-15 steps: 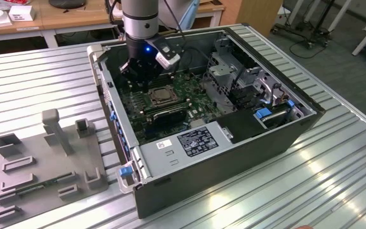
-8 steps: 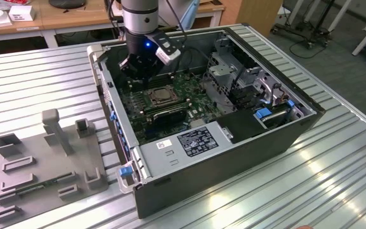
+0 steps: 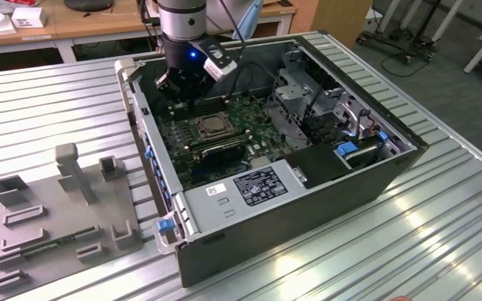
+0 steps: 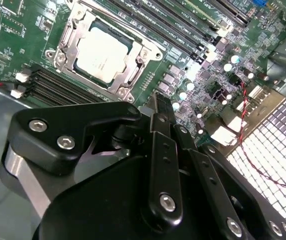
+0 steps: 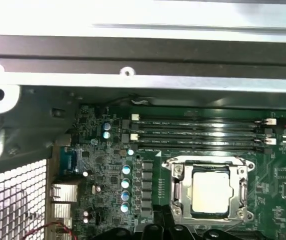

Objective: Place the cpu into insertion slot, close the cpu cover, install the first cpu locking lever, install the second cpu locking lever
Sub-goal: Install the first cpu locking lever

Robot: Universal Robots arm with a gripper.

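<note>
Exterior view: arm [image 3: 181,19] reaches down into the open computer case [image 3: 308,207], which lies on its side on the slatted metal table [image 3: 425,251]; gripper [image 3: 180,99] hangs over the green motherboard [image 3: 253,113], at about 11 o'clock from the insertion slot [image 3: 194,129] and near it, not touching; gripper opening: cannot tell; cpu [image 3: 211,125] sits in that slot as a pale square inside a metal surround; grey fixture tray [image 3: 65,213] lies on the table at about 8 o'clock from the case, just beside it; second wrist view: gripper [image 4: 162,107] is black and in the foreground, raised above the board, its width again not readable from this angle, and nothing can be made out in its grip; cpu [image 4: 103,50] lies flat and seated, silvery top up; cpu cover [image 4: 63,47] lies down around it, framing the chip through its cut-out; whether the side levers are latched I cannot tell; long black memory slots [image 4: 58,87] run just beside the socket on two opposite sides; a white mesh grille [image 4: 273,150] and a red wire [image 4: 245,115] lie beyond the board edge; first wrist view: cpu [image 5: 210,192] again seated, cover [image 5: 177,192] flat around it, dark socket edge [image 5: 210,216] showing just beside the chip; memory slots [image 5: 198,132] run parallel, just beside the frame; gripper [image 5: 178,232] sits near the socket, apart from it
</note>
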